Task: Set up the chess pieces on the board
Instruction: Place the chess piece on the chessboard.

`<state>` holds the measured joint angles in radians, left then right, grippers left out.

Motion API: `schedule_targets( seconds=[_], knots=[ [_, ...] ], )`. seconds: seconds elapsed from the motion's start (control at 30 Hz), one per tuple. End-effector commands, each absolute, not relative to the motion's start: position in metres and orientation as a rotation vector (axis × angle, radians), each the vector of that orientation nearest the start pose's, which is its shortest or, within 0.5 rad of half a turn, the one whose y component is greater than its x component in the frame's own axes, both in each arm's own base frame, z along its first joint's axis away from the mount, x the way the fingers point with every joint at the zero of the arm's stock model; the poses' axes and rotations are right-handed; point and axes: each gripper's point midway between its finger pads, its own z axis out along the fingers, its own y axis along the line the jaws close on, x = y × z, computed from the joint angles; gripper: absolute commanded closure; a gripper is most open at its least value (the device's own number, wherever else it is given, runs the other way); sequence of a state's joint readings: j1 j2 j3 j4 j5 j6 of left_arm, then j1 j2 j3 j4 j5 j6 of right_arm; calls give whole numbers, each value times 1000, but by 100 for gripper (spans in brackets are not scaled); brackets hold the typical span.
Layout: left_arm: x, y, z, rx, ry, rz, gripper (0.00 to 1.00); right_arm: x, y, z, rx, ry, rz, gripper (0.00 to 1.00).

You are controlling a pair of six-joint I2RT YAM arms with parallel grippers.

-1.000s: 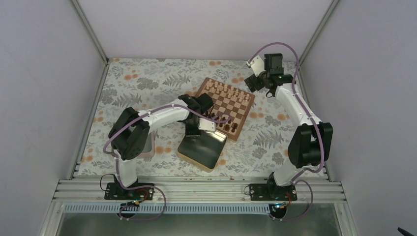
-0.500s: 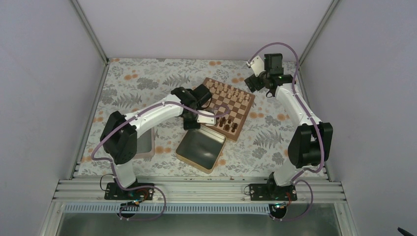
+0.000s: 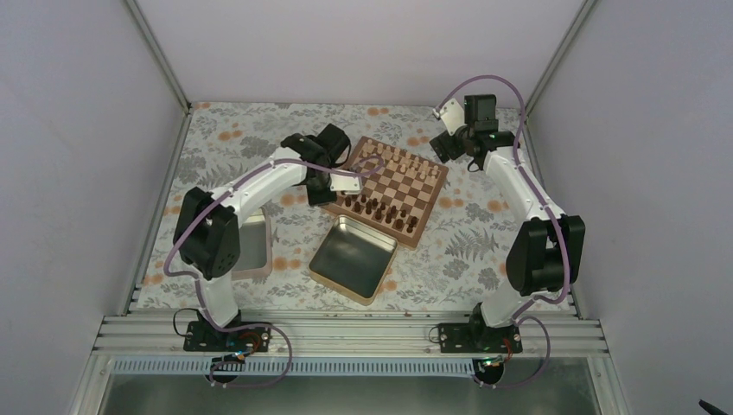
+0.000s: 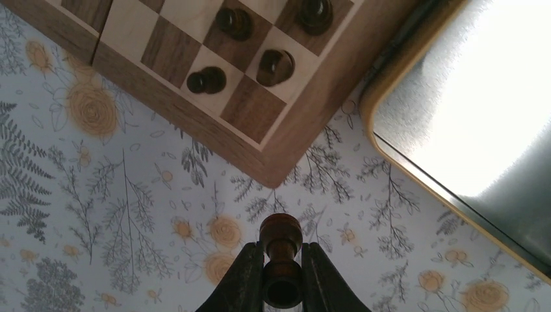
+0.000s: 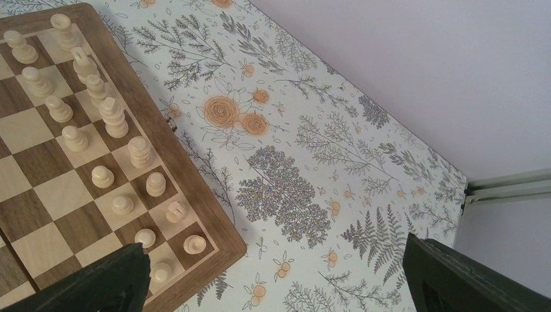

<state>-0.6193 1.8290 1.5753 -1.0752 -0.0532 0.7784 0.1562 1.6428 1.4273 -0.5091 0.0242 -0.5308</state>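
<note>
Left fingers (image 4: 249, 281) pinch dark chess piece (image 4: 281, 235) near board (image 4: 251, 111) corner.

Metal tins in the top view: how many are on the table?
2. The centre tin lies open just in front of the chessboard. The left tin sits further left, partly hidden under the left arm. No others show.

The top external camera looks steeply down from above and behind the arm bases, taking in the whole floral tablecloth (image 3: 233, 147), chessboard (image 3: 415, 186) and metal tin (image 3: 341, 285). The left wrist camera hangs close over the board's left corner (image 4: 269, 166) and the tin's rim. The right wrist camera looks obliquely across the diagonally opposite right corner (image 5: 224, 250) towards an enclosure wall (image 5: 422, 65).
</note>
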Motion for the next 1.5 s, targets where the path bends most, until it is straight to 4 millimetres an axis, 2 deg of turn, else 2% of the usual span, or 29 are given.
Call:
schedule_targets(
  seconds=[0.0, 0.17, 0.5, 1.47],
  knots=[
    [346, -238, 117, 1885, 2177, 83, 91, 467, 70, 226, -775, 2154, -245, 0],
    [356, -244, 104, 1897, 2172, 57, 91, 467, 69, 223, -775, 2163, -253, 0],
    [368, -251, 97, 1891, 2157, 40, 91, 468, 67, 217, -780, 2177, -259, 0],
    [370, -258, 79, 1928, 2179, -4, 91, 467, 66, 216, -776, 2183, -264, 0]
  ],
)
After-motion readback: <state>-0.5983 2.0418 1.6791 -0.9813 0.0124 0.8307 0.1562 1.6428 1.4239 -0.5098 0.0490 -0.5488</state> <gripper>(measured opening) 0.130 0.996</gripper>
